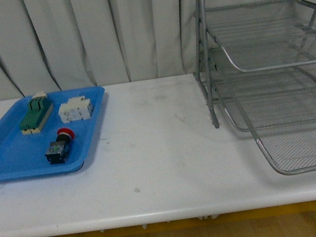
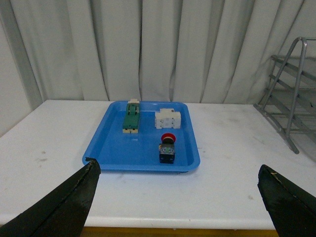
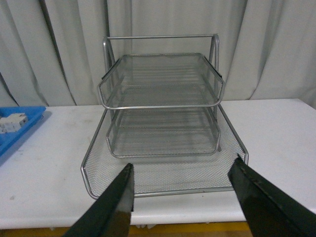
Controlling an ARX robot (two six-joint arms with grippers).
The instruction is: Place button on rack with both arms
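In the front view I see the button [image 1: 59,146] lying toward the near right corner of the blue tray [image 1: 10,173], well apart from the rack [image 1: 306,143]; in the left wrist view my left gripper [image 2: 177,169] gapes empty, and I judge a skewed pinch could roll the button on its round cap; in the right wrist view my right gripper [image 3: 182,165] is about half open and empty, facing the rack.

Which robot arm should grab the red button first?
Probably the left. Its wrist camera faces the button in the blue tray, with the left gripper open toward it. The right gripper faces the rack instead.
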